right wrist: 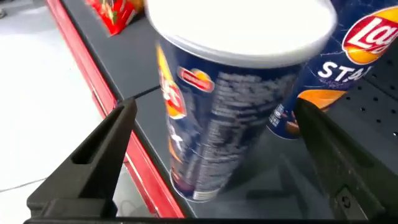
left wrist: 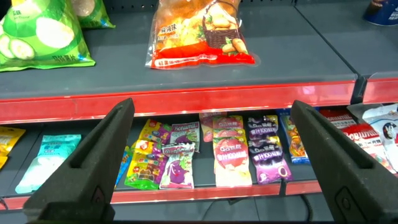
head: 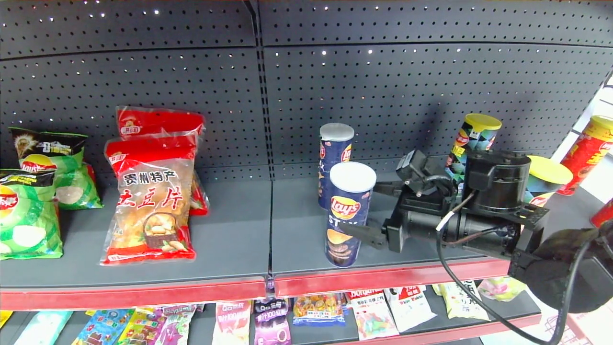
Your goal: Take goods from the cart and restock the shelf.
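Matte black right hand (head: 360, 208), wedge-shaped fingers (head: 365, 234), looped black cable (head: 441, 254).

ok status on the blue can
Right gripper open, either side of front blue can, upright on shelf. Left gripper open, empty. Second blue can close behind.

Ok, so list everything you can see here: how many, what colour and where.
shelf: two tiers, dark grey, red edges, across the view.
blue chip cans: two, blue, pale lids, mid upper tier, one behind the other.
patterned cans: two, multicoloured, yellow lids, right of the blue ones.
red can: one, red, yellow lid, far right.
red bags: two, red and clear, left of centre.
green bags: at least two, green, far left.
small packets: many, mixed colours, lower tier.
right gripper: black, open, astride the front blue can.
left gripper: black, open, before the shelf's red edge.
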### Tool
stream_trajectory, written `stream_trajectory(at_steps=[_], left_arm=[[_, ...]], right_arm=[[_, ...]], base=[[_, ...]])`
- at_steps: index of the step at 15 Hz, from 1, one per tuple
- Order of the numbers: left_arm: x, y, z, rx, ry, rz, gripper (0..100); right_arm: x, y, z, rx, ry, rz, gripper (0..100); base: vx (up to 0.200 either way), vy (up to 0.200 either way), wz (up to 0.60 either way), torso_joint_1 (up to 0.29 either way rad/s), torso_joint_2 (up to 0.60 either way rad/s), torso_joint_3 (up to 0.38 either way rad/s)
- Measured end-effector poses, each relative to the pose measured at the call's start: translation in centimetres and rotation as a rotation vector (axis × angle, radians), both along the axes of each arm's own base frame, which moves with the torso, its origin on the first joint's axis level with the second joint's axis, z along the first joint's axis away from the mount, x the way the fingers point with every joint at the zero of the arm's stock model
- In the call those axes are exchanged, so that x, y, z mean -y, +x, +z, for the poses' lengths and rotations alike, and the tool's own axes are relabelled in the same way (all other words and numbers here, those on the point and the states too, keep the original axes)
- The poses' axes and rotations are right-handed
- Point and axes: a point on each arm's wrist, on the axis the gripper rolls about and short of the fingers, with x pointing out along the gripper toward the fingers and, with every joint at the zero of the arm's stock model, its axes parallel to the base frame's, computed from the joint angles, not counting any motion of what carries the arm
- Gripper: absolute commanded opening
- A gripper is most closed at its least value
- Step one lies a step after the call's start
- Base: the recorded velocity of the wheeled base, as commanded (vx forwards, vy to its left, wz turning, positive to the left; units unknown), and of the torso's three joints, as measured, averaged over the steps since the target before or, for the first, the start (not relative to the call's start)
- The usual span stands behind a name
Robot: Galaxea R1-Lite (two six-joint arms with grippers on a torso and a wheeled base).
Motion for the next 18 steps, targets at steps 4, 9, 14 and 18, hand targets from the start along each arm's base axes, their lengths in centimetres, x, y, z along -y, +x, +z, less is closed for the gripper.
stream_trajectory(at_steps=[4, 9, 14, 18], left_arm=[[0.0, 0.0, 0.0, 0.0, 0.0, 0.0, 100], [0.0, 0.0, 0.0, 0.0, 0.0, 0.0, 100], [0.0, 0.0, 0.0, 0.0, 0.0, 0.0, 100], [0.0, 0.0, 0.0, 0.0, 0.0, 0.0, 100]], right_arm=[[-0.8, -0.4, 0.1, -0.033, 0.027, -0.035, 100], [-2.2, 0.0, 0.1, -0.048, 0.043, -0.088, 100], [-2.9, 1.1, 0.0, -0.061, 0.062, -0.139, 100], [-3.3, 1.3, -0.3, -0.067, 0.061, -0.132, 100]], base=[[0.0, 0.0, 0.0, 0.0, 0.0, 0.0], [0.0, 0.0, 0.0, 0.0, 0.0, 0.0], [0.0, 0.0, 0.0, 0.0, 0.0, 0.0], [0.0, 0.0, 0.0, 0.0, 0.0, 0.0]])
